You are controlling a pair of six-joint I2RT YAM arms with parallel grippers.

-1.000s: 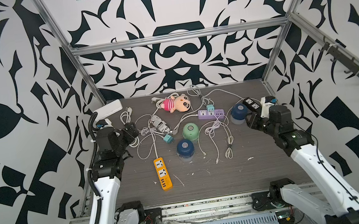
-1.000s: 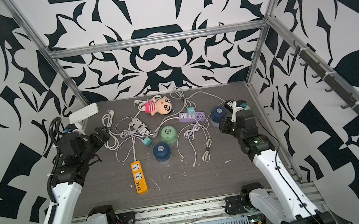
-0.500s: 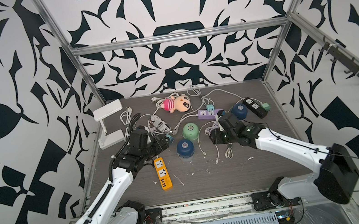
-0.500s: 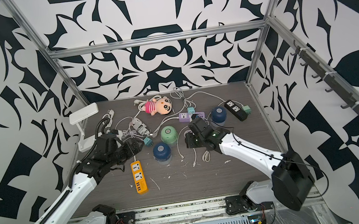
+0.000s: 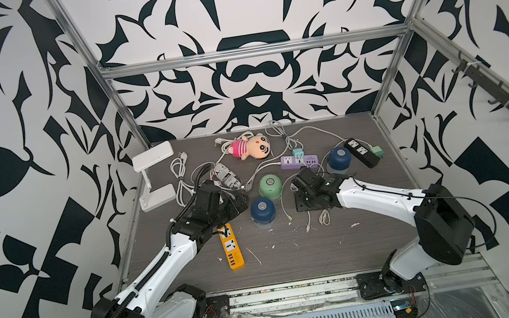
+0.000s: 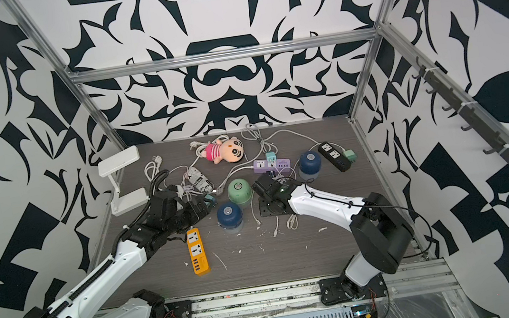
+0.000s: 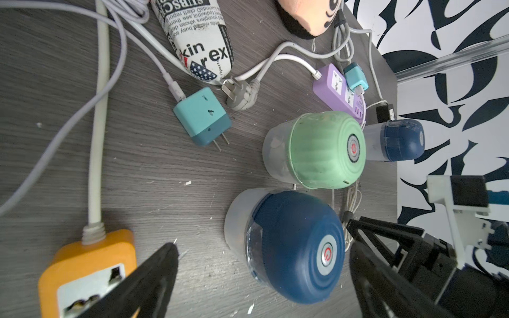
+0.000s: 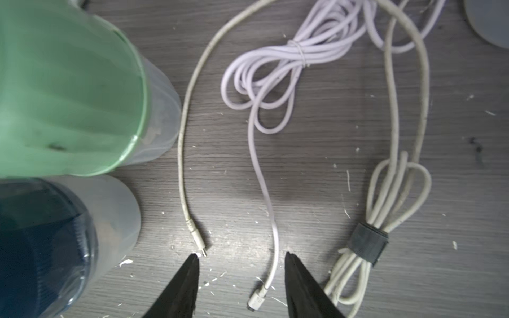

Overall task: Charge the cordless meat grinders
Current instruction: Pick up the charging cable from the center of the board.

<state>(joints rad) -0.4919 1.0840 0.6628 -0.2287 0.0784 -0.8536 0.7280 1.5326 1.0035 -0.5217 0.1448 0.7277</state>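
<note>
entry: both arms, back at the table's sides a second ago, now reach in among the cables.
left gripper (image 7: 260,239): jaws wide, empty, just beside the near dark blue grinder (image 5: 262,208).
right gripper (image 8: 241,256): jaws half apart, empty, over the lilac cable plug (image 8: 256,298).
mint green grinder (image 5: 269,185), far dark blue grinder (image 5: 339,158): standing upright.
we judge plugging-in is only now starting.

The tabletop (image 5: 343,248) is showing dark grey wood grain; the walls (image 5: 243,16) are carrying a bold black-and-white swirl pattern. The front grinder (image 5: 262,207) and the right grinder (image 5: 339,158) are wearing dark blue domes, the middle grinder (image 5: 269,186) mint green. The front power strip (image 5: 232,251) is showing orange, the back power strip (image 5: 297,161) purple, the right power strip (image 5: 362,152) black. The doll (image 5: 249,147) is wearing pink stripes, and the pouch (image 7: 198,35) is carrying black-and-white newsprint.
</note>
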